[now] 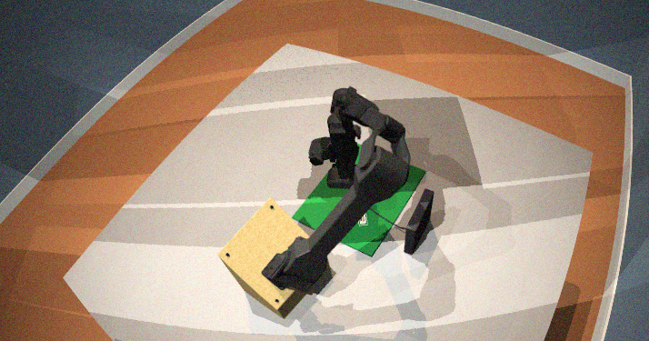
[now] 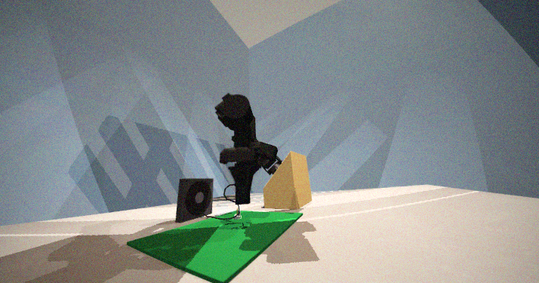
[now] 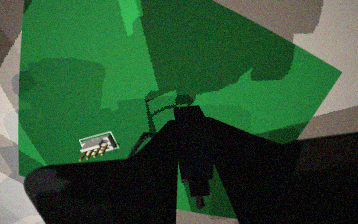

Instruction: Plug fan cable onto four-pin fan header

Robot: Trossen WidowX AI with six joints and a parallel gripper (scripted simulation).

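My gripper [image 2: 242,201] [image 3: 189,125] is shut on the dark cable plug [image 3: 196,146] and points down, its fingertips a little above the green board [image 1: 318,203] [image 2: 211,259] [image 3: 60,40]. The plug hangs between the dark fingers; its lower edge is hard to tell. The white four-pin header [image 1: 363,219] [image 2: 238,216] [image 3: 98,143] stands on the board, its gold pins bare, to the left of the fingers in the wrist view. The thin black cable [image 1: 386,220] [image 2: 225,192] runs from the plug area to the black fan [image 1: 418,223] [image 2: 198,198]. In the top view the arm hides the fingertips.
The fan stands upright beside the board's edge. A tan sloped block [image 1: 259,248] [image 2: 296,183] with dark holes stands on the other side, close to the board, with the arm's lower part over it. Hard shadows fall across the board and table.
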